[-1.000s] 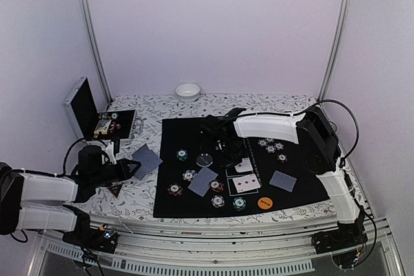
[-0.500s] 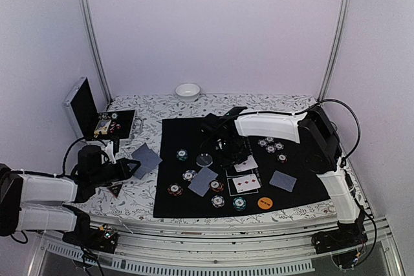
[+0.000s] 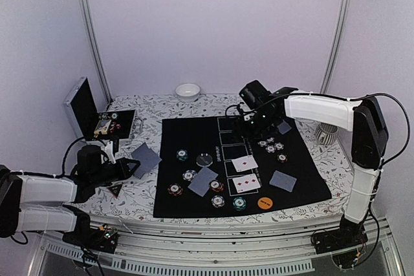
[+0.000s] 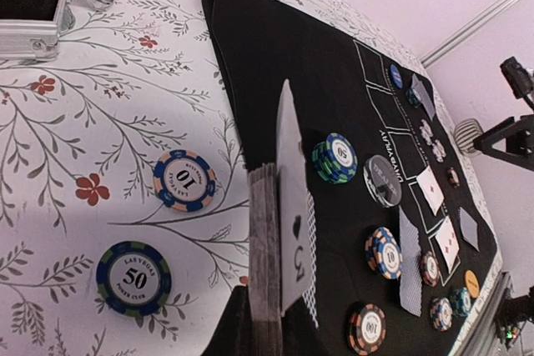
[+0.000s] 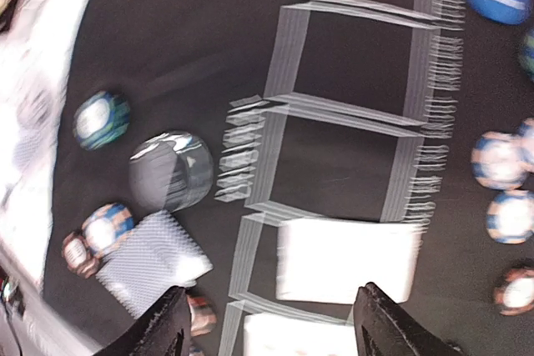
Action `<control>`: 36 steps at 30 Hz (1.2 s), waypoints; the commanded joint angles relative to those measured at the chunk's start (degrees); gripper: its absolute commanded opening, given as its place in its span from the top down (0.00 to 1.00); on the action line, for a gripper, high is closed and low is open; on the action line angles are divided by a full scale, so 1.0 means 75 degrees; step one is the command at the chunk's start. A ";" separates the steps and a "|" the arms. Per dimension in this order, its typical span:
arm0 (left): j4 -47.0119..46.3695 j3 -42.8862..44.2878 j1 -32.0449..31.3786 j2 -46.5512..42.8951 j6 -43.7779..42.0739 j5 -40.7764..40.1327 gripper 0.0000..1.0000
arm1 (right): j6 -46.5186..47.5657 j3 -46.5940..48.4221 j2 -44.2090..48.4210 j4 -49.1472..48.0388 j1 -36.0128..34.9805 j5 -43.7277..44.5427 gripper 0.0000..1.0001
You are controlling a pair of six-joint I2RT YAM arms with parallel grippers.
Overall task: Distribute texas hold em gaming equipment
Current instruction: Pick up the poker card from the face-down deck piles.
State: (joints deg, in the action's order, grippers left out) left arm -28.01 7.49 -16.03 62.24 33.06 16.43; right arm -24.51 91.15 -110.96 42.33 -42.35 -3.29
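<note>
My left gripper (image 3: 132, 168) (image 4: 267, 323) is shut on a deck of playing cards (image 4: 265, 248), seen edge-on, with a five of spades (image 4: 294, 206) standing beside it. My right gripper (image 3: 249, 119) (image 5: 275, 331) hangs open and empty above the far half of the black mat (image 3: 174, 134). Two face-up cards (image 3: 244, 163) (image 5: 346, 260) lie below it. Striped chips (image 3: 189, 175) (image 4: 184, 179) are spread over the mat and the cloth. A grey disc (image 3: 204, 159) (image 5: 171, 170), an orange button (image 3: 264, 203) and a triangle marker (image 3: 115, 190) also lie there.
The open silver case (image 3: 84, 105) (image 4: 50, 14) stands at the far left. A white bowl (image 3: 187, 91) sits at the back. Face-down cards (image 3: 204, 180) (image 5: 150, 260) lie on the mat, and a chip cluster (image 3: 272, 148) sits on its right side.
My right gripper has opened, risen from the face-up card in mid-mat and swung back toward the far edge. The left arm has not moved.
</note>
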 commanded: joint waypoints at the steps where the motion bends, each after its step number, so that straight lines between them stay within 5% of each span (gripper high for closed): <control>1: 0.0012 -0.0015 0.0056 -0.0101 -0.0125 -0.0054 1.00 | 0.0108 -0.0888 -0.0037 -0.0460 0.0636 -0.0027 0.28; 10: 0.0094 0.0135 0.0054 -0.0056 -0.0145 -0.0010 1.00 | 0.0280 -0.0977 -0.0932 -0.0684 0.0660 -0.0074 0.30; 36: 0.0149 0.0074 0.0056 -0.0142 -0.0218 -0.0075 1.00 | -0.0023 -0.1191 -0.1096 -0.0410 0.0039 -0.0339 0.39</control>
State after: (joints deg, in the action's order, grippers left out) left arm -26.63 7.49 -15.99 61.60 32.51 15.97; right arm -23.31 82.13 -117.60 37.43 -40.34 -4.45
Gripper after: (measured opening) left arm 0.084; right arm 0.613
